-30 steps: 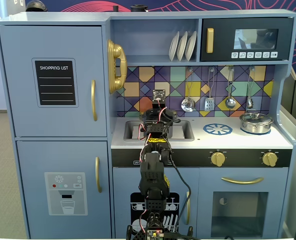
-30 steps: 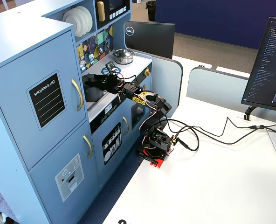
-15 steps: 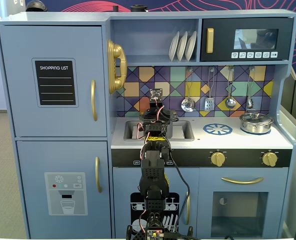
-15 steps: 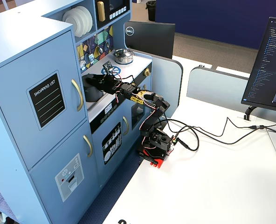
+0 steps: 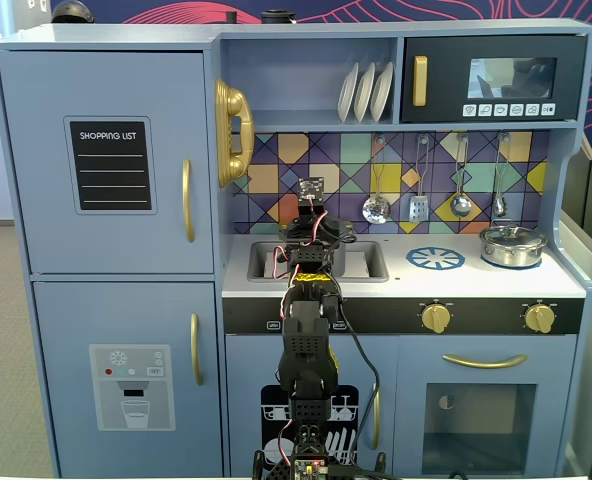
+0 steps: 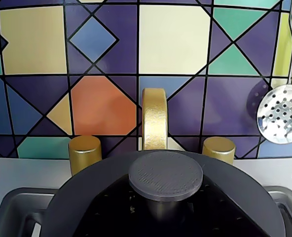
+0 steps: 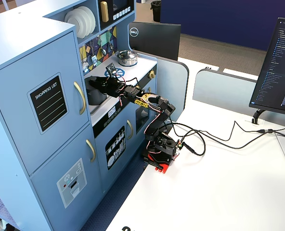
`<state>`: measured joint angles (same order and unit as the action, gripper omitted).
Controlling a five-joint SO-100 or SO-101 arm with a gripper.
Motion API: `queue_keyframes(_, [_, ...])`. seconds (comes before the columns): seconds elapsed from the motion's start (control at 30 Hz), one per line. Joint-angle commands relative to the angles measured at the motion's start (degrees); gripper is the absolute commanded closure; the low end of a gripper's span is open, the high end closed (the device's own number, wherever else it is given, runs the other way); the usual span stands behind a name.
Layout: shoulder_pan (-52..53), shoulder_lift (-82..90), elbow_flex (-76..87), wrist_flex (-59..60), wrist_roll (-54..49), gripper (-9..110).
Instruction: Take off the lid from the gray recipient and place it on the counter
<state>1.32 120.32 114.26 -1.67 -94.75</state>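
Note:
The dark-gray lid with its round knob fills the bottom of the wrist view. My gripper reaches over it, and its black jaws close in on the stem under the knob from both sides. In a fixed view the gripper sits on top of the tall gray pot, which stands in the sink. Whether the lid still rests on the pot cannot be told. From the front, my arm hides the pot and the gripper is over the sink. The pale counter lies to the right.
A gold faucet and two gold taps stand close behind the lid. Utensils hang on the backsplash. A shiny silver pot sits at the counter's far right, beside the blue burner ring.

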Motion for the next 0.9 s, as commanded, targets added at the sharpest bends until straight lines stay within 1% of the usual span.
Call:
queue_keyframes(0.0, [-1.0, 1.3, -5.7, -1.6, -0.7, 102])
queue_keyframes(0.43, [-0.8, 4.1, -8.5, 1.5, -1.7, 102])
queue_keyframes(0.63, [3.5, 4.0, -11.1, 2.5, -0.7, 102])
queue_keyframes(0.87, [11.8, 4.7, -12.2, 3.4, 2.4, 102])
